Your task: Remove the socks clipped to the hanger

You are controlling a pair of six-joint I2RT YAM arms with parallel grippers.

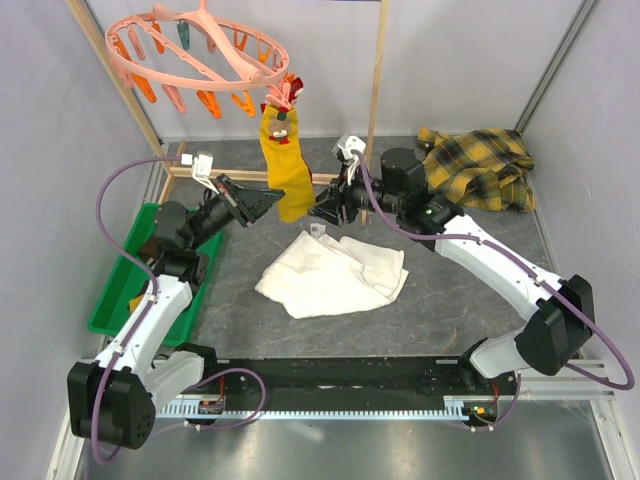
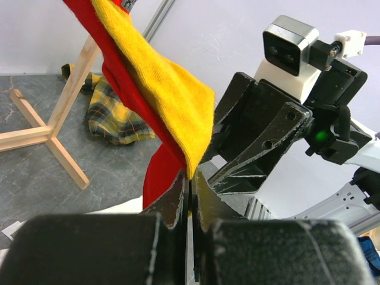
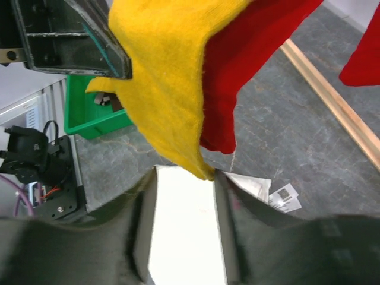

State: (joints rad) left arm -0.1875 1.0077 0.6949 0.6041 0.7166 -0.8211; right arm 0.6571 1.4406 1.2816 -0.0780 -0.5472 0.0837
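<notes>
The salmon-pink hanger (image 1: 200, 50) hangs at the top left with several clips. A mustard yellow sock (image 1: 283, 165) dangles from its right rim, with a red sock (image 1: 292, 86) clipped beside it. My left gripper (image 1: 272, 203) is shut on the yellow sock's lower edge (image 2: 172, 101); its jaws meet around the fabric in the left wrist view (image 2: 191, 181). The red sock (image 2: 155, 178) hangs just behind. My right gripper (image 1: 322, 208) is open just right of the sock. In the right wrist view the yellow sock's tip (image 3: 178, 107) hangs between its spread fingers (image 3: 181, 178), touching the right one.
A white towel (image 1: 335, 272) lies on the table under the grippers. A yellow-black plaid shirt (image 1: 480, 165) is at the back right. A green tray (image 1: 125, 290) sits at the left. The wooden frame rack (image 1: 378, 70) stands behind the sock.
</notes>
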